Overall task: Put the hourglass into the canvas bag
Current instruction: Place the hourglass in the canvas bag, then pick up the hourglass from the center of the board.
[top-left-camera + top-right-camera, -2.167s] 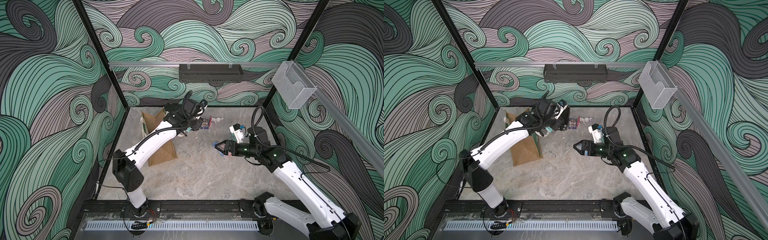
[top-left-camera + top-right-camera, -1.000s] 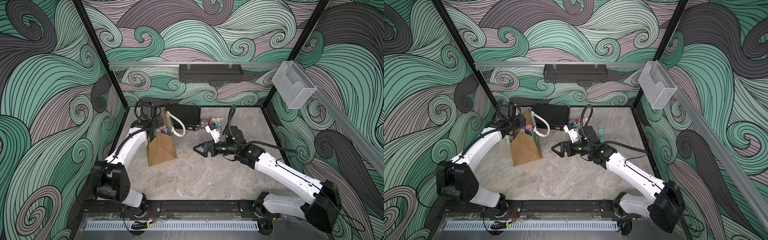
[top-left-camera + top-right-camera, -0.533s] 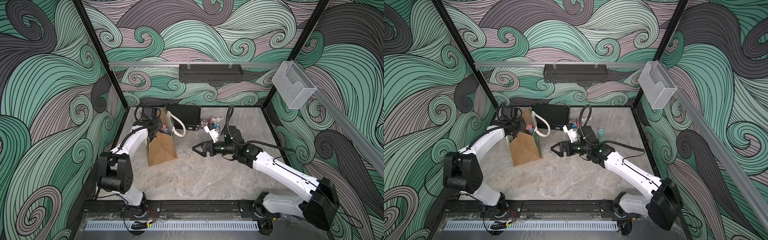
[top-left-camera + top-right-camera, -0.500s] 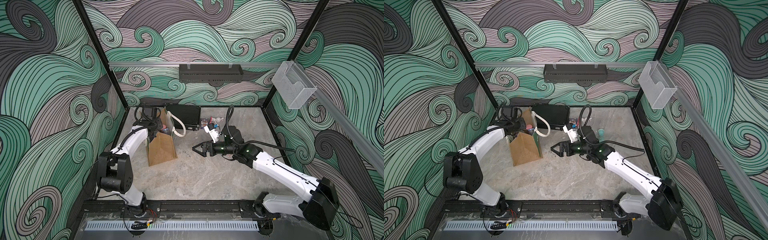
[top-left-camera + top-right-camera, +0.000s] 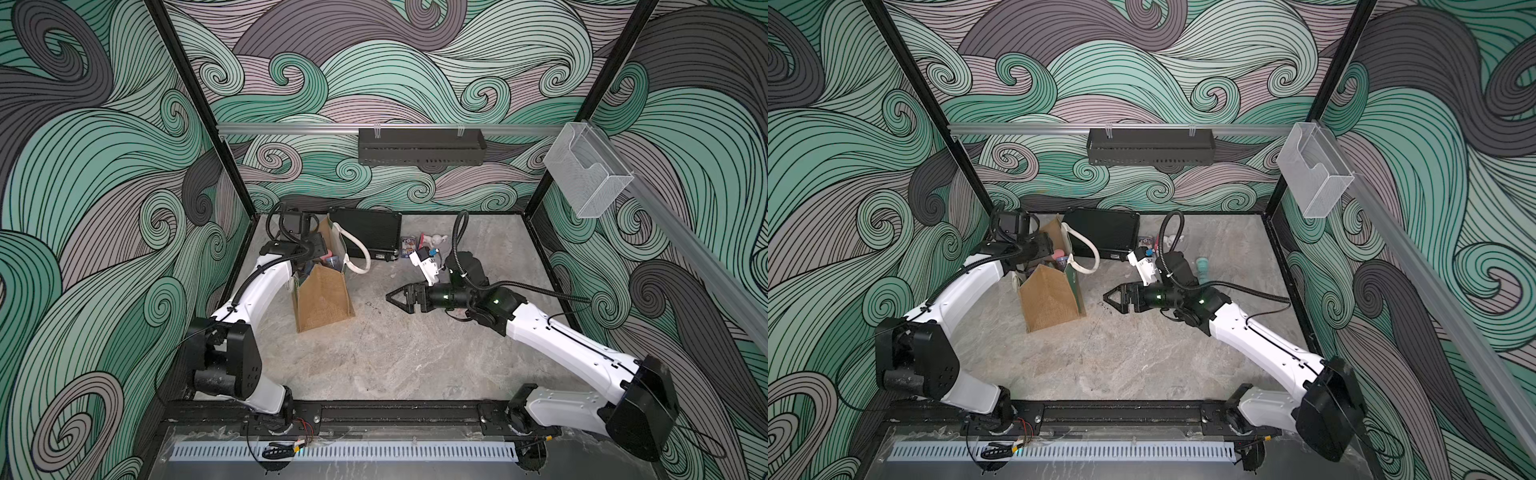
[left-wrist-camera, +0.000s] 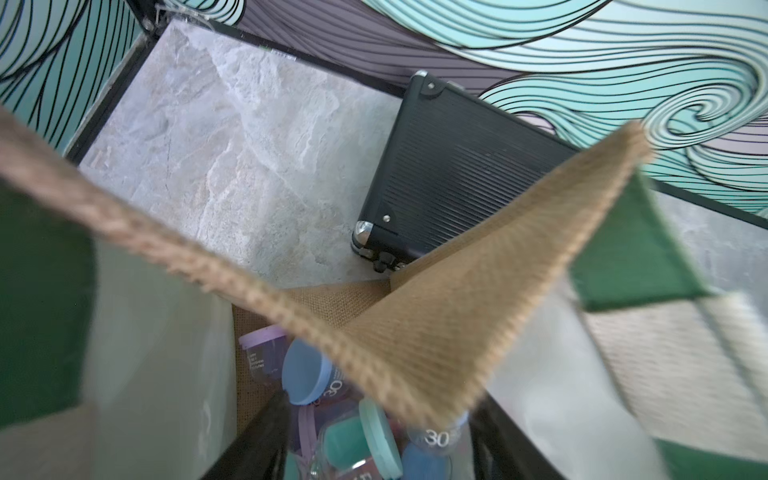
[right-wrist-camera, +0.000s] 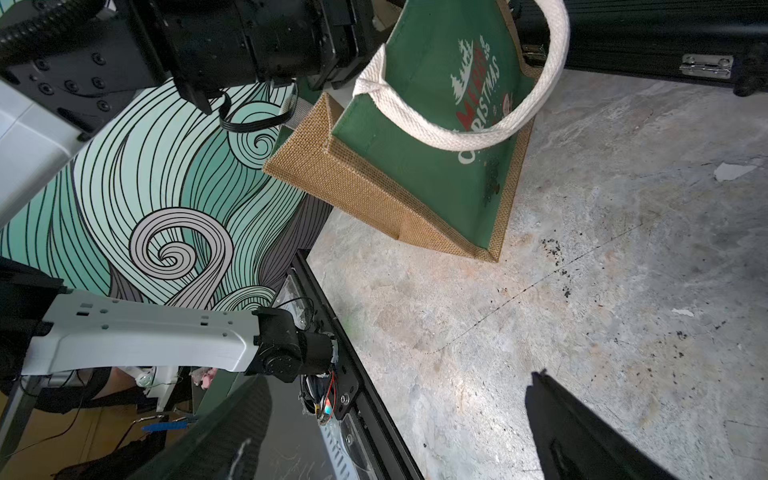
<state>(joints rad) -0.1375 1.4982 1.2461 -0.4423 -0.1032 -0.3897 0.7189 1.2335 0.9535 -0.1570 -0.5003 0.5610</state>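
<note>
The canvas bag [image 5: 322,299] [image 5: 1050,303] stands upright at the table's left back, tan with a green lettered side [image 7: 436,166] and cream handles. My left gripper [image 5: 318,262] [image 6: 378,453] reaches down into its mouth. It is open, its dark fingers [image 6: 257,449] wide apart. A teal-capped hourglass [image 6: 357,440] lies loose between them on the bag's floor. Blue-capped [image 6: 305,374] and purple-capped [image 6: 262,345] hourglasses lie beside it. A fold of the bag's cloth [image 6: 436,324] hides part of them. My right gripper [image 5: 399,298] [image 7: 399,378] hovers open and empty right of the bag, pointing at it.
A flat black case [image 5: 368,232] [image 6: 449,174] lies behind the bag against the back wall. Small items [image 5: 407,245] and a white toy [image 5: 434,239] sit right of it. A teal-capped object [image 5: 1202,266] stands behind the right arm. Bare stone floor [image 5: 395,353] fills the front.
The left gripper swung from the back middle of the table to the bag's mouth and is still moving there, its elbow drawn back. The right gripper reached toward the bag and now holds still.
</note>
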